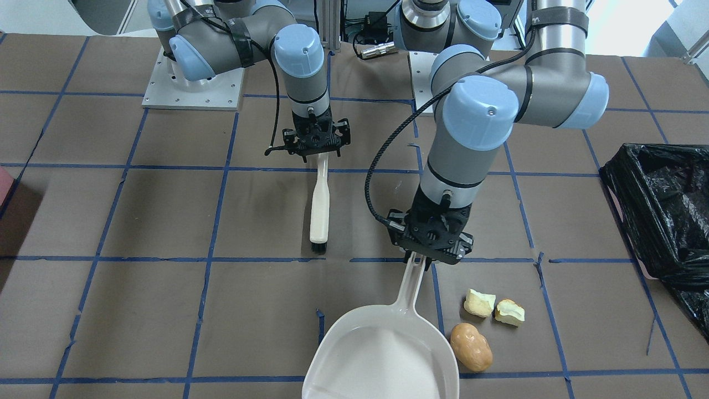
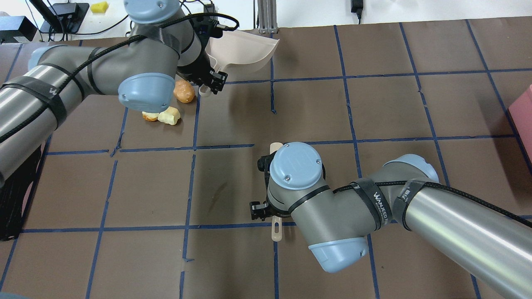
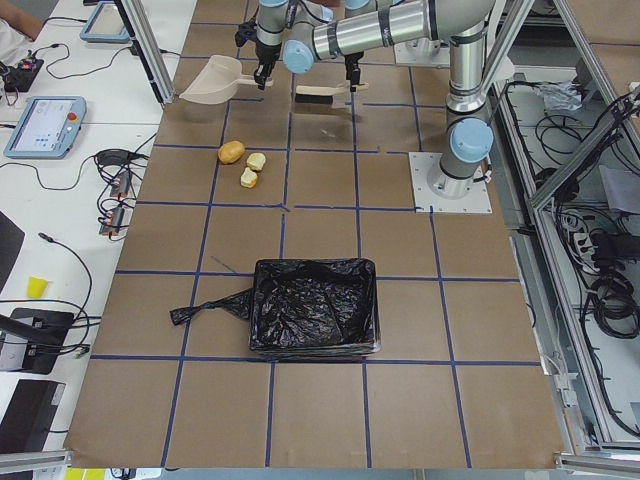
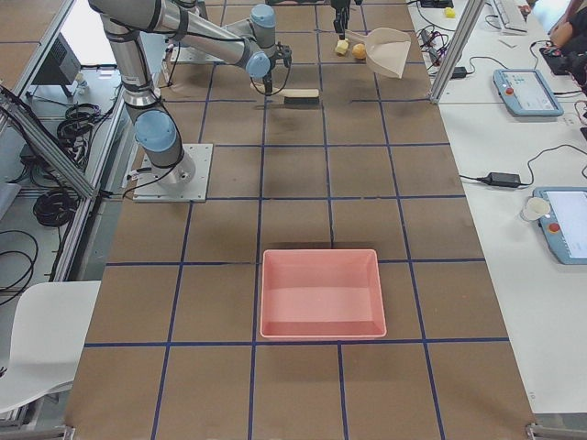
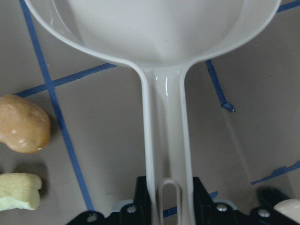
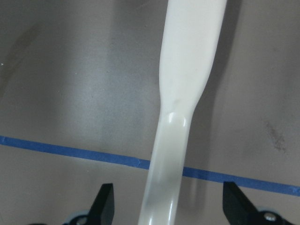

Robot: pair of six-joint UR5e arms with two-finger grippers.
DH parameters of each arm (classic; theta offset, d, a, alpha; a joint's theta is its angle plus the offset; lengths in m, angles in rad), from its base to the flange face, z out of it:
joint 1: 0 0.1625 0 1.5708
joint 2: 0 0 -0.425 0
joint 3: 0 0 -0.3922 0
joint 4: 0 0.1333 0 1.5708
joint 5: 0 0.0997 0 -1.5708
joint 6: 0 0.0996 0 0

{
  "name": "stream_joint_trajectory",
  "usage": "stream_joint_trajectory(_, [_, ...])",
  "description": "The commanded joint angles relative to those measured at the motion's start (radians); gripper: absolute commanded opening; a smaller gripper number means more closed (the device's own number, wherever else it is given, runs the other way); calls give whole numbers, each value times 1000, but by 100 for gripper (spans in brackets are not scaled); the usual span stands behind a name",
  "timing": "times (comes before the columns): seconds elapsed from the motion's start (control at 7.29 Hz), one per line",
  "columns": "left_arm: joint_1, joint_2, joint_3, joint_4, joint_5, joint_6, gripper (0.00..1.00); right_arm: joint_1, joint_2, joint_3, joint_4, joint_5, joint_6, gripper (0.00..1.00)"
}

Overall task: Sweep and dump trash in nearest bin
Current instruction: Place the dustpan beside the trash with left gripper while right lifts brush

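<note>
My left gripper (image 1: 424, 257) is shut on the handle of a white dustpan (image 1: 382, 354), whose pan lies toward the table's far edge. The trash lies just beside the pan: a tan-orange potato-like lump (image 1: 471, 347) and two pale yellow chunks (image 1: 479, 302) (image 1: 509, 312). In the left wrist view the lump (image 5: 22, 124) and one chunk (image 5: 18, 190) sit left of the handle. My right gripper (image 1: 317, 152) is open, its fingers (image 6: 104, 206) wide on both sides of the white brush (image 1: 319, 205), which lies on the table. The black-bagged bin (image 1: 659, 210) stands on my left side.
A pink tray (image 4: 321, 291) sits on the table far to my right, also seen at the overhead view's edge (image 2: 525, 120). The brown table surface carries a blue tape grid (image 1: 221, 260). The bin also shows in the exterior left view (image 3: 315, 318).
</note>
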Motion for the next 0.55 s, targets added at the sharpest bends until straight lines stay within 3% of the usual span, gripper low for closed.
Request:
stream_joint_trajectory(0.0, [120, 66, -7, -118, 0, 252, 13, 12, 10, 0, 0, 1, 1, 72])
stream_joint_trajectory(0.27, [234, 71, -9, -151, -2, 500, 13, 15, 10, 0, 0, -1, 1, 54])
stream_joint_trajectory(0.41, [294, 72, -9, -154, -3, 620, 13, 15, 9, -1, 0, -5, -1, 39])
